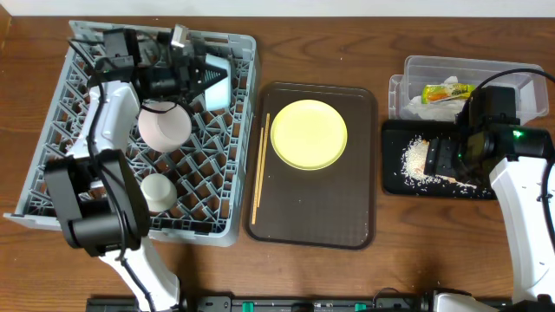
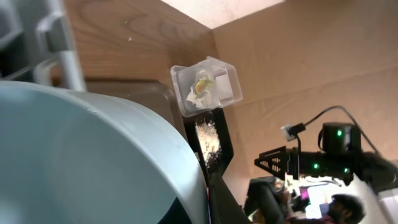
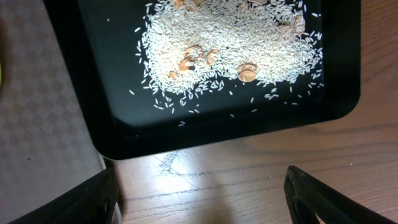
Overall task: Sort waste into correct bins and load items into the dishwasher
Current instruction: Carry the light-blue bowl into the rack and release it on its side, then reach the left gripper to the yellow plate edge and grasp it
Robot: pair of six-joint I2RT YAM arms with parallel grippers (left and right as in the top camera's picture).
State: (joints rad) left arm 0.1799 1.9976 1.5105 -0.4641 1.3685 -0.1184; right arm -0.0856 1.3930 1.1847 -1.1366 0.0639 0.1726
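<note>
The grey dish rack [image 1: 52, 156] stands at the left. My left gripper [image 1: 206, 78] is shut on the rim of the light blue bowl [image 1: 220, 88] at the rack's back right. The bowl [image 2: 81, 155] fills the left wrist view beside the gripper's dark finger [image 2: 214, 199]. A white bowl [image 1: 165, 124] and a small white cup [image 1: 156, 191] sit in the rack. The yellow plate [image 1: 309, 133] and chopsticks [image 1: 260, 169] lie on the brown tray [image 1: 347, 217]. My right gripper [image 3: 199, 199] is open and empty by the black tray [image 3: 112, 124] of rice scraps [image 3: 224, 43].
The clear tub [image 1: 512, 74] at the back right holds the yellow-green wrapper [image 1: 447, 90] and white paper. It also shows in the left wrist view [image 2: 205, 84]. The black tray [image 1: 395, 186] lies just in front of it. Bare wooden table surrounds everything.
</note>
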